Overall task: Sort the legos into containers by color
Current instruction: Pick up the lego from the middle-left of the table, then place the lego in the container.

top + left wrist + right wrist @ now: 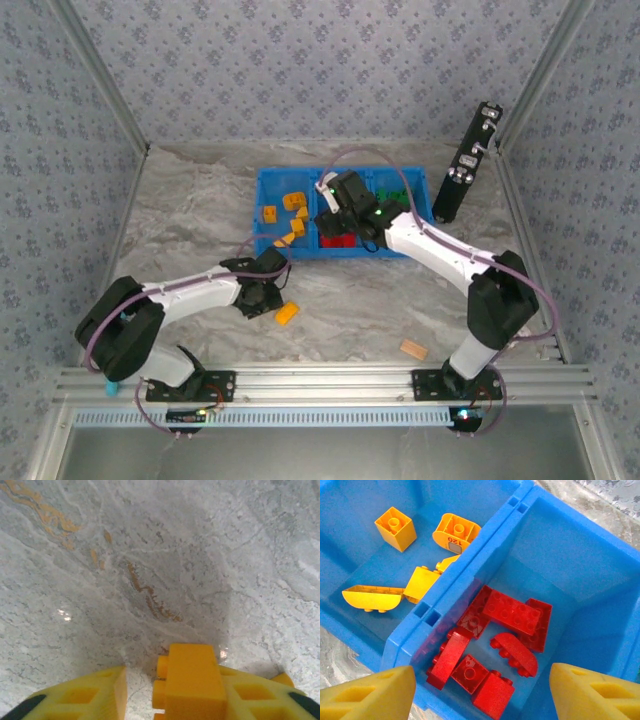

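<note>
Right gripper (480, 676), fingers wide apart, hovers over the blue tray's (262, 215) middle compartment of red legos (512, 612); orange-yellow legos (395, 527) lie at 9 o'clock. Left gripper (200, 690) — fingers apart — flanks an orange brick (190, 675) on the table (175, 555), seemingly touching one finger.

Your left arm (190, 292) lies low, reaching toward the centre, with the left claw (172, 680) parted. Your right arm (440, 250) stretches forward and inward, the right claw (482, 672) pointing down and spread wide.
</note>
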